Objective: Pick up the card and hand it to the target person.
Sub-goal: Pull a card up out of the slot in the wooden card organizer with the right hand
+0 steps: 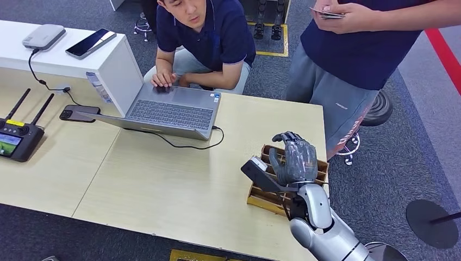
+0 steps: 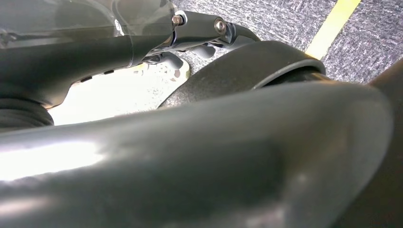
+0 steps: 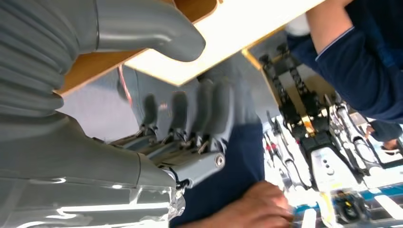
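Observation:
My right hand (image 1: 293,159) hovers over a slotted wooden card holder (image 1: 267,199) at the table's front right corner. Its fingers point up and stand apart from the thumb. In the right wrist view the thumb (image 3: 142,33) and the dark fingers (image 3: 199,109) are spread with nothing between them. A standing person in dark blue holds a few cards (image 1: 327,14) in both hands, beyond the table's far right edge. I cannot make out any card in the holder's slots. Part of my left hand (image 2: 199,33) shows hanging over the floor, its fingers hidden.
A seated person rests a hand on the touchpad of an open laptop (image 1: 168,111) at the far side of the table (image 1: 163,185). A phone (image 1: 79,113), a remote controller (image 1: 15,138) and a white box (image 1: 103,60) lie to the left. A stool (image 1: 380,109) stands behind the standing person.

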